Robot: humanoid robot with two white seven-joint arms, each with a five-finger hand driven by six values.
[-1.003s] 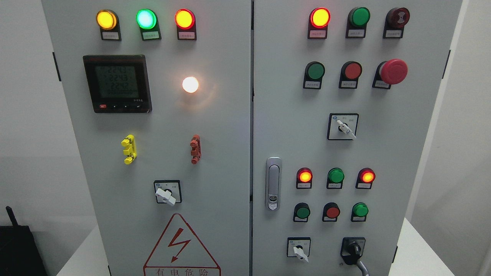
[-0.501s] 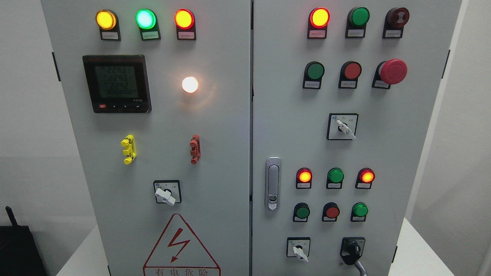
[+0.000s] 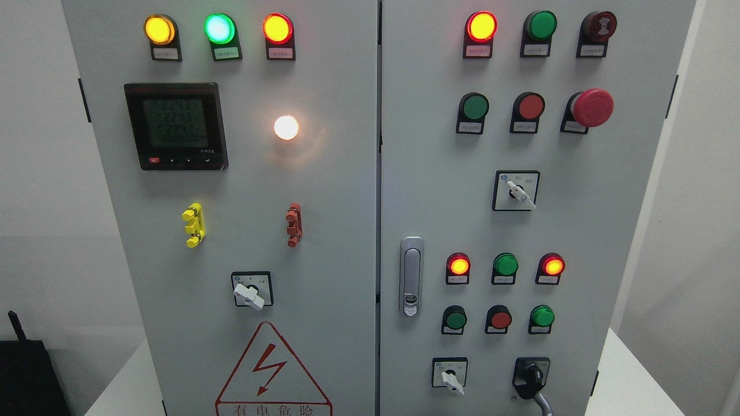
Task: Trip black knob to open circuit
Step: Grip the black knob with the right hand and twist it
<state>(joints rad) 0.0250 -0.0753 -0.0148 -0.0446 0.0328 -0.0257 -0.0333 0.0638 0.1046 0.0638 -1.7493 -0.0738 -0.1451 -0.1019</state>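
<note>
Neither hand shows anywhere, so I cannot tell how either is set. The black knob (image 3: 532, 377) sits at the lower right corner of the cabinet's (image 3: 347, 190) right door, its pointer tilted, with a grey cable (image 3: 544, 403) below it running off the bottom edge. Just left of it is a white selector (image 3: 450, 378). The label print under the lamps is too small to read. The warning triangle (image 3: 273, 372) at the left door's bottom edge is cut off. The meter (image 3: 176, 126) near the left door's upper left shows blurred digits. A dark box (image 3: 29, 375) sits half hidden at the bottom left corner of the view.
</note>
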